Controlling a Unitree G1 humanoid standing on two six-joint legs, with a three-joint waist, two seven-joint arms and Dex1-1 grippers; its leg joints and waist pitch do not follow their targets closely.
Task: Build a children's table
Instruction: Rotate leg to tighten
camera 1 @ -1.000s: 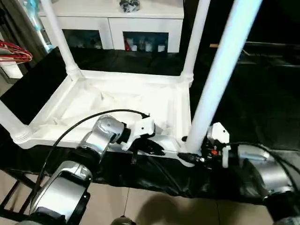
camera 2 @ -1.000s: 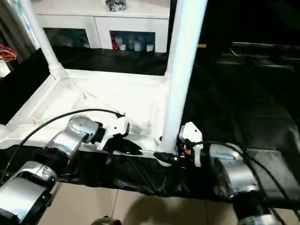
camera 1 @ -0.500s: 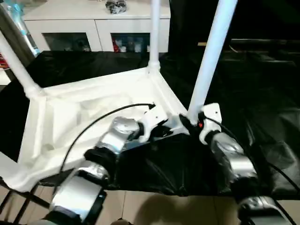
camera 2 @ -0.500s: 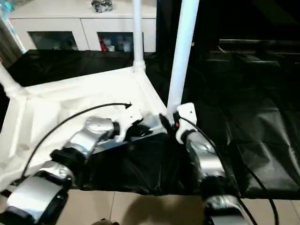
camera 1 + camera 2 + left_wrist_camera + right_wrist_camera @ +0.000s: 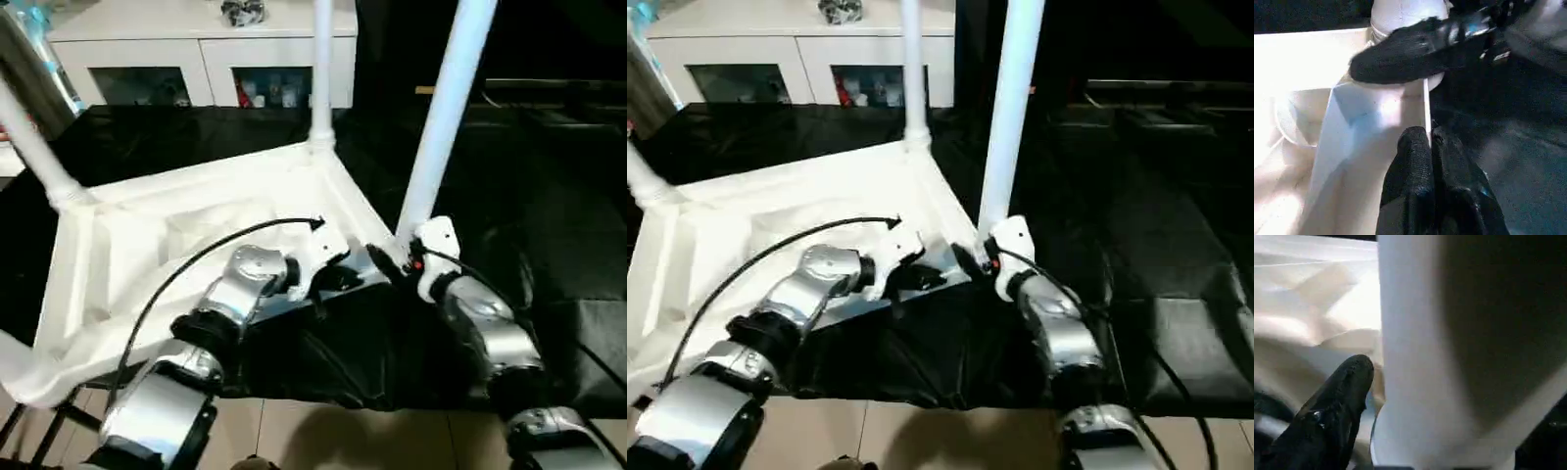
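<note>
The white tabletop [image 5: 176, 245] lies upside down on the black cloth, turned at an angle to me. Upright legs stand in its far corner [image 5: 321, 69], its left corner [image 5: 34, 147] and its near right corner [image 5: 441, 127]. A fourth leg [image 5: 24, 367] shows at the near left edge. My left gripper [image 5: 338, 279] is shut on the tabletop's thin rim [image 5: 1426, 112], close to the near right corner. My right gripper [image 5: 387, 259] is open around the foot of the near right leg [image 5: 1415, 357]. One finger [image 5: 1344, 401] stands just off the leg's side.
A white glass-door cabinet [image 5: 196, 59] stands behind the work. Black cloth [image 5: 549, 215] covers the surface to the right, ending at a front edge above the tiled floor [image 5: 343, 441]. A black cable [image 5: 196, 264] arcs over my left forearm.
The tabletop has swung round on the cloth, so its near right corner now lies further from me. Both grippers have gone with it. In the last half second little has moved.
</note>
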